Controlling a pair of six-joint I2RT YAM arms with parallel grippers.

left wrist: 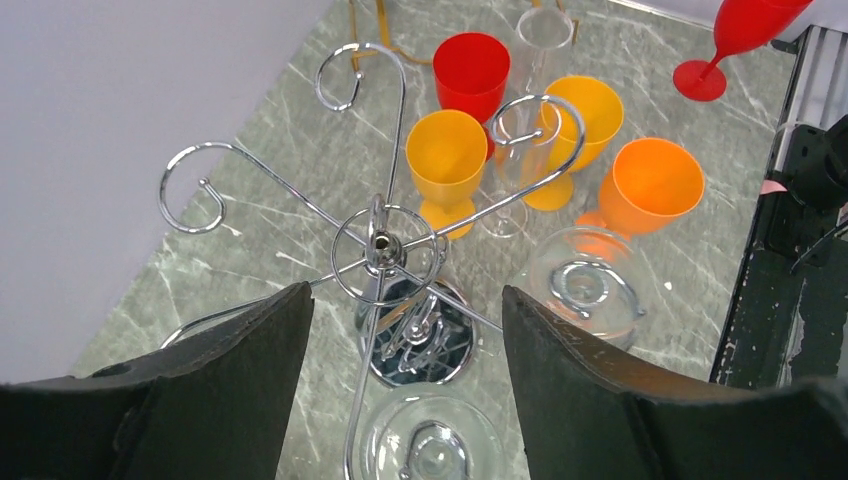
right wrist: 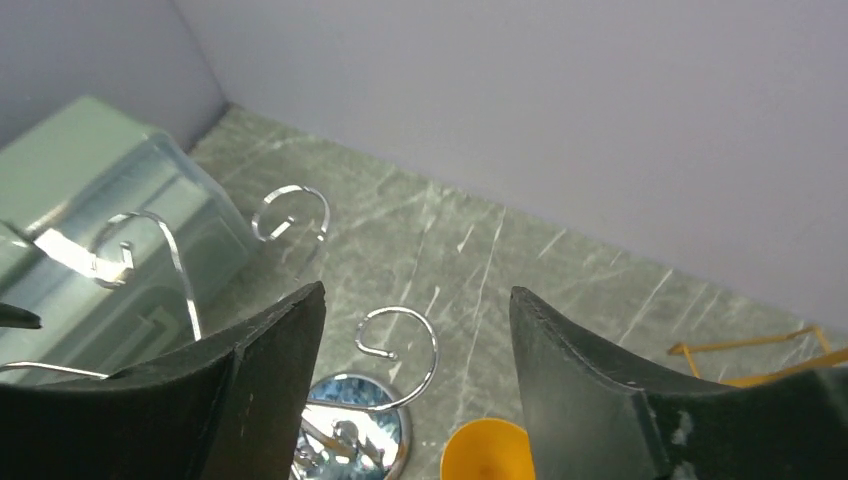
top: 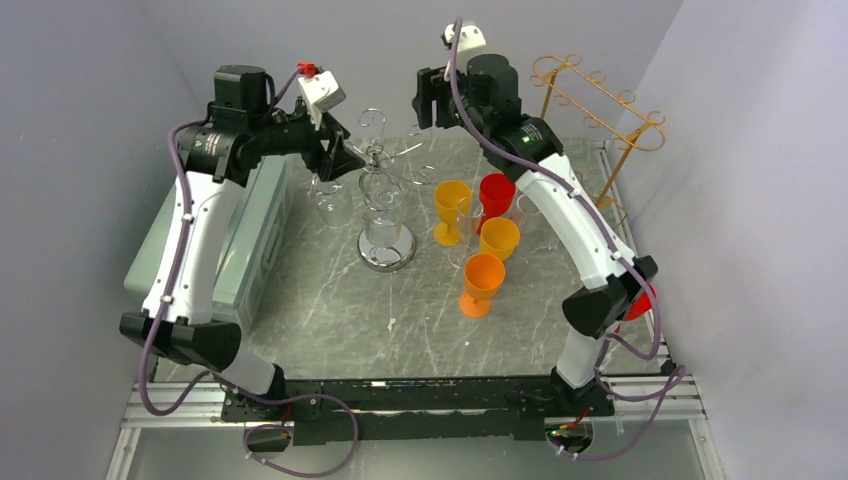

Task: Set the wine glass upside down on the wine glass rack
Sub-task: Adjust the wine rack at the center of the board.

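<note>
The chrome wine glass rack [top: 377, 160] stands mid-table on a round base [top: 387, 250]. Two clear wine glasses hang upside down on its hooks [top: 333, 200] [top: 385, 215]. In the left wrist view I see their feet from above [left wrist: 585, 285] [left wrist: 432, 450], around the rack's hub [left wrist: 385, 245]. Another clear glass [left wrist: 520, 140] stands upright among the coloured cups. My left gripper [top: 338, 160] [left wrist: 405, 292] is open and empty, just above the rack. My right gripper [top: 430, 100] [right wrist: 417, 292] is open and empty, raised high behind the rack, with one hook [right wrist: 400, 340] below it.
Yellow [top: 452, 205] [top: 498, 238], red [top: 496, 192] and orange [top: 482, 280] cups stand right of the rack. A gold wire rack [top: 600, 100] is at the back right. A green box [top: 240, 240] sits at the left. A red glass [top: 643, 300] is by the right arm.
</note>
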